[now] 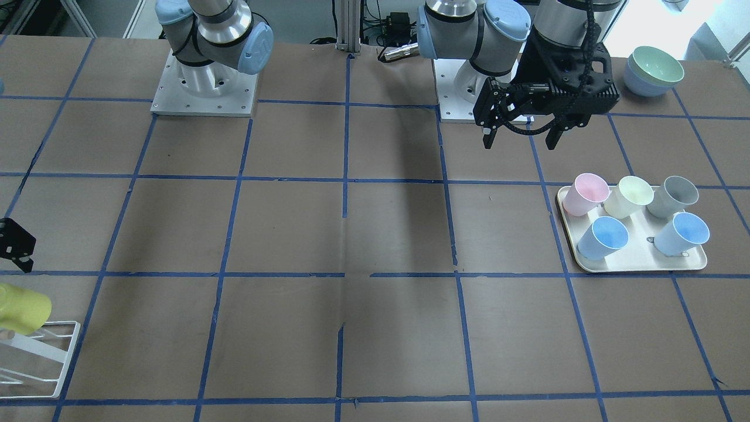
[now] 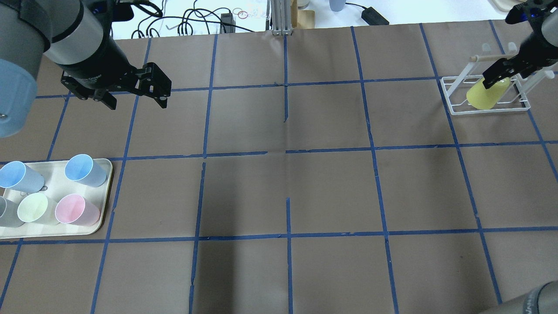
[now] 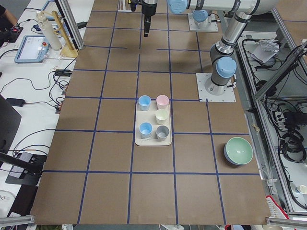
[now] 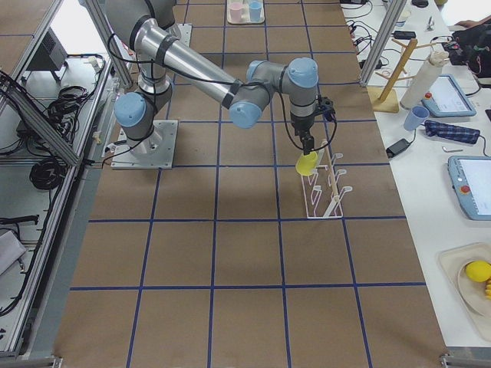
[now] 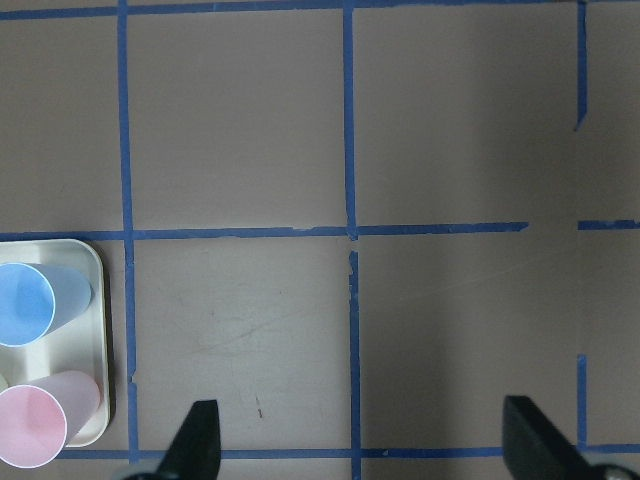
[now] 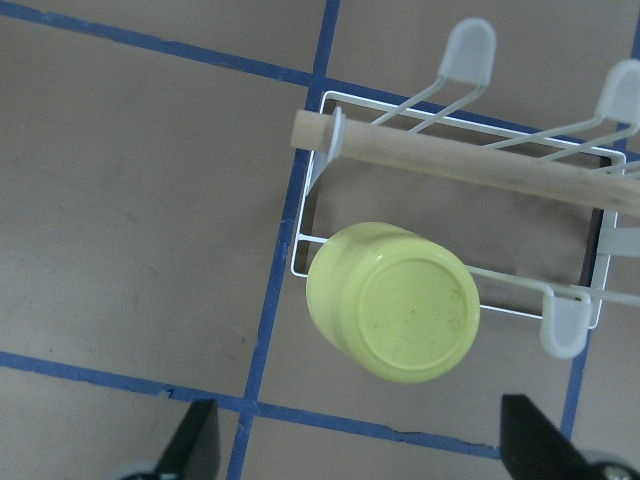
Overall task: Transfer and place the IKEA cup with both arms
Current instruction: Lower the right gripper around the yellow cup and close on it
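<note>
The bright yellow IKEA cup (image 6: pixel 395 300) hangs bottom-up and tilted on a peg of the white wire rack (image 6: pixel 318 200). It also shows in the overhead view (image 2: pixel 484 96), the front view (image 1: pixel 20 309) and the right side view (image 4: pixel 307 163). My right gripper (image 6: pixel 360 440) is open just above the cup, with its fingers spread wider than the cup and not touching it; it also shows from overhead (image 2: pixel 501 74). My left gripper (image 2: pixel 137 102) is open and empty, hanging above bare table far from the cup (image 1: pixel 520 143).
A cream tray (image 2: pixel 104 192) below the left gripper's side holds two light blue cups, a pink, a pale yellow-green and a grey cup. Stacked green and blue bowls (image 1: pixel 653 70) stand near the left arm's base. The rack has a wooden dowel (image 6: pixel 470 170) across its top.
</note>
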Controlling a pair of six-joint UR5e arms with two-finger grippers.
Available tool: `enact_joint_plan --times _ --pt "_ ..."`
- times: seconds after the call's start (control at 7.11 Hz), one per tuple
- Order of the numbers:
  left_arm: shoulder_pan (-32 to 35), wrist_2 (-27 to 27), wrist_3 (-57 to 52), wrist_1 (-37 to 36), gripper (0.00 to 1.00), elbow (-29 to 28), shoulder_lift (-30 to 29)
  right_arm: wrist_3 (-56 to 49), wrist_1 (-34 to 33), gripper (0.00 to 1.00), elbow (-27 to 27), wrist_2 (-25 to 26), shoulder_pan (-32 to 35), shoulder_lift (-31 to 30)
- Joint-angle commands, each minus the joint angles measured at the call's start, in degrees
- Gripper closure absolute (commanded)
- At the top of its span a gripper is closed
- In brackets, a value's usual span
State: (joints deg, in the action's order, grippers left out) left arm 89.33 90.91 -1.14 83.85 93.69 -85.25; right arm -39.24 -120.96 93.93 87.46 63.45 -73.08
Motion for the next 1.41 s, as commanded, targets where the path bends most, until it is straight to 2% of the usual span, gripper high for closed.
enact_joint_plan --times 0.0,0.99,1.27 --pt "0.0 0.0 0.0 0.0 0.0 0.0 0.0 0.0 -2.3 0.0 -0.1 0.1 -0.1 2.3" --pt "0.0 0.0 0.0 0.0 0.0 -0.1 0.0 0.0 -7.1 0.0 -0.1 0.0 -0.1 6.2" --pt "0.0 -0.1 0.0 0.0 0.0 -0.1 -0.1 0.2 -7.1 0.0 -0.1 -2.1 -0.1 6.2"
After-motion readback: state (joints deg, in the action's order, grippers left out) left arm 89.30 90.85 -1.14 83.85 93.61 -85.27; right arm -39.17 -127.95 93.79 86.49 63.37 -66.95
